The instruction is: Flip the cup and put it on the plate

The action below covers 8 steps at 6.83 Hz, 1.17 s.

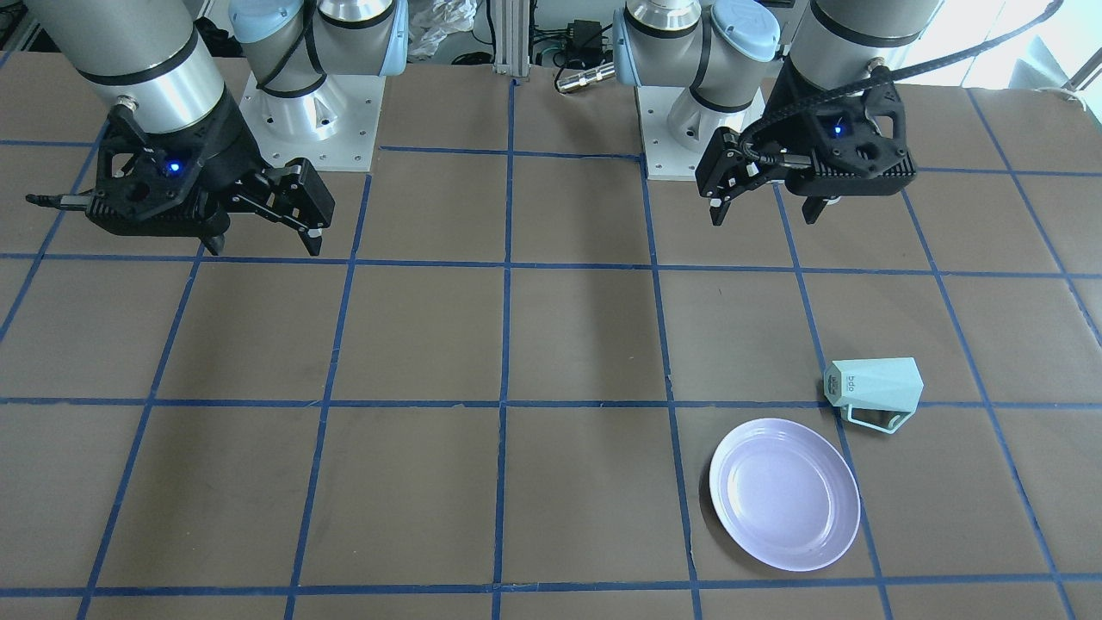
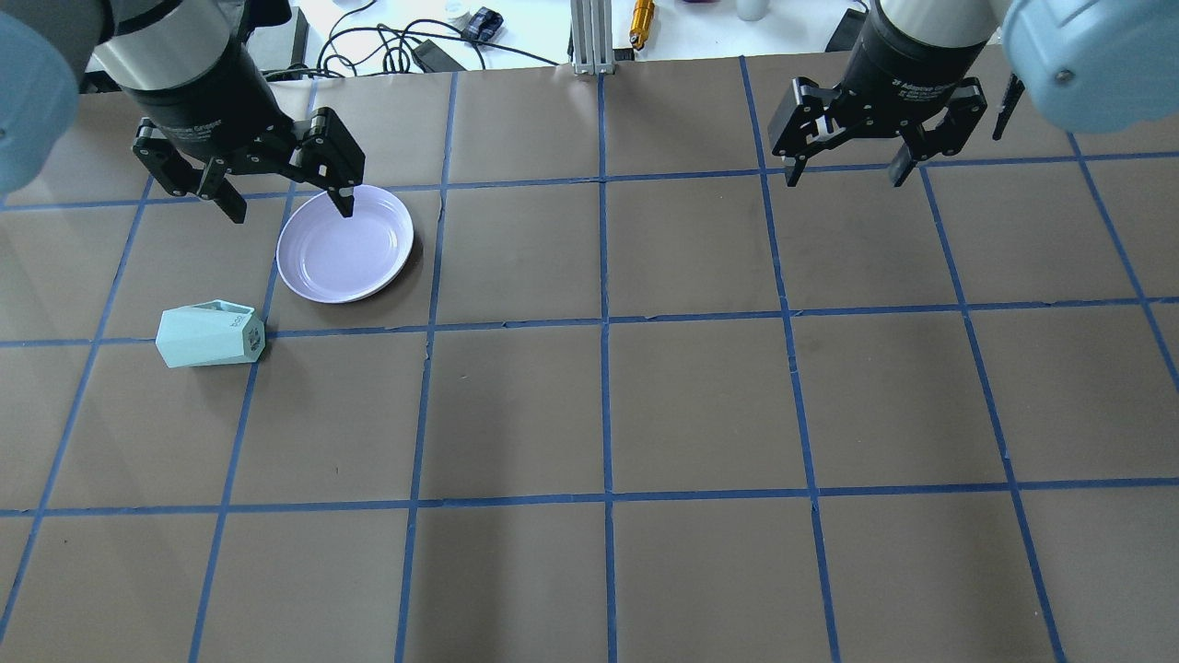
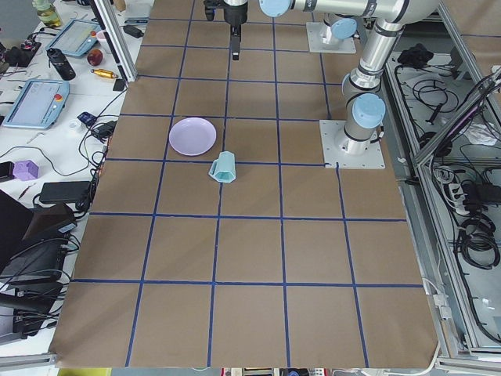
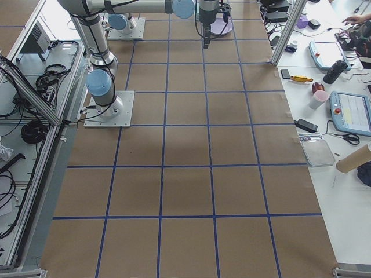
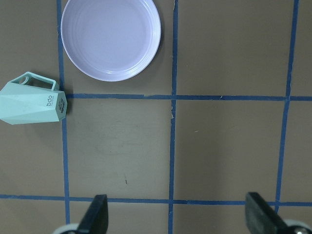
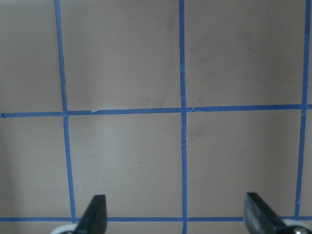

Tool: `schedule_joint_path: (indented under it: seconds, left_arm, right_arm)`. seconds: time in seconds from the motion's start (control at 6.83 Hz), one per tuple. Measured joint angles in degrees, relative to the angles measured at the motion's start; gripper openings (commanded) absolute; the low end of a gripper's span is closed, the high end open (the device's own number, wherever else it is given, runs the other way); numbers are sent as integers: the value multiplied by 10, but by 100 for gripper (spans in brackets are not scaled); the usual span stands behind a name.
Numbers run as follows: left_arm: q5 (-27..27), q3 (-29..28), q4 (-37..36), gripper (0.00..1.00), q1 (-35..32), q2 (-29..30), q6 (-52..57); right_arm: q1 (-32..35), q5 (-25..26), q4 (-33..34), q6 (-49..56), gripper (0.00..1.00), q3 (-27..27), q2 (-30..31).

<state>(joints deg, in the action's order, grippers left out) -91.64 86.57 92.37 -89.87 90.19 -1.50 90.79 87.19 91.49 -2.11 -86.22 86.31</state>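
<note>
A faceted mint-green mug (image 1: 874, 383) lies sideways just beside a glossy round lavender plate (image 1: 783, 492) on the matte brown counter (image 1: 585, 344), lower right. The left tool (image 1: 764, 215) and right tool (image 1: 263, 245) hang spread.

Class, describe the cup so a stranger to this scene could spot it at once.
On the brown table gridded in blue tape, find the round lavender plate on the robot's left half. The cup lies close beside it, not touching. It alone is mint green: a faceted mug on its side, with an angular handle.
</note>
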Motion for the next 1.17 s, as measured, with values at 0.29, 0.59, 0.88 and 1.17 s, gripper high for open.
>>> schedule_joint_path:
  seconds: [0.29, 0.59, 0.88, 1.17]
  left_arm:
    - [7, 1, -1, 100, 2, 2, 5]
    - [19, -1, -2, 100, 5, 3, 18]
    - [18, -1, -2, 100, 5, 2, 21]
    - [17, -1, -2, 100, 5, 2, 21]
  right_arm:
    - [0, 0, 0, 0, 100, 0, 0]
    - [0, 0, 0, 0, 100, 0, 0]
    - [0, 0, 0, 0, 100, 0, 0]
    - [0, 0, 0, 0, 100, 0, 0]
